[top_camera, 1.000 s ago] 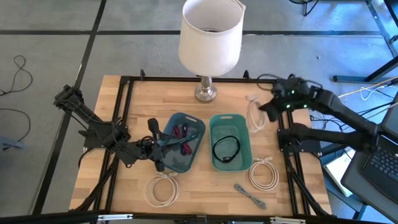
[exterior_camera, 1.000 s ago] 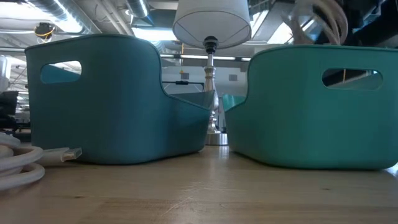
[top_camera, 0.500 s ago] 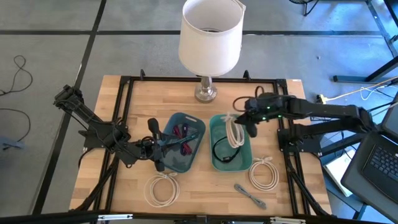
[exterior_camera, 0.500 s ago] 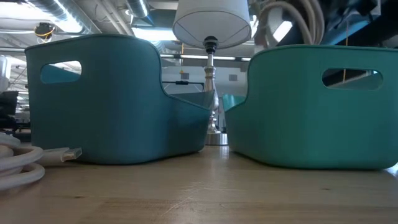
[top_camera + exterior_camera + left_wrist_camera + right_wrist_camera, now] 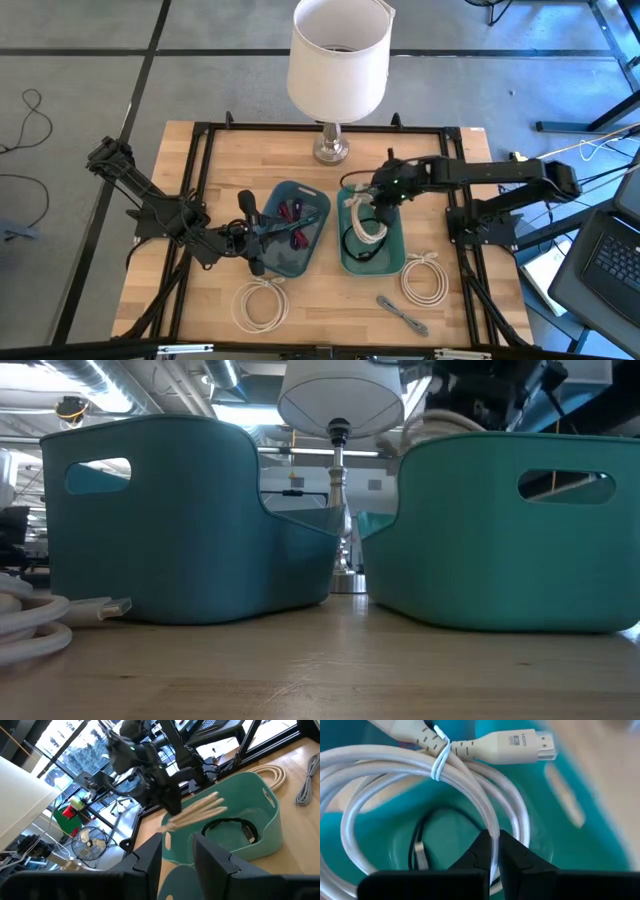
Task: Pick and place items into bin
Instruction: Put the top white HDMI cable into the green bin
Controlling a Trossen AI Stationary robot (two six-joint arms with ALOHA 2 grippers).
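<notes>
Hanging from the right gripper (image 5: 495, 851), which is clenched on one strand, a coiled white cable (image 5: 368, 218) is held over the green bin (image 5: 396, 262), above the black cable loop (image 5: 362, 241) inside. The cable is judged light and springy, so it is best taken at its tie. The bin walls are close; open room is left only above. The left gripper (image 5: 285, 235) is over the blue bin (image 5: 318, 198); its jaws are partly open.
</notes>
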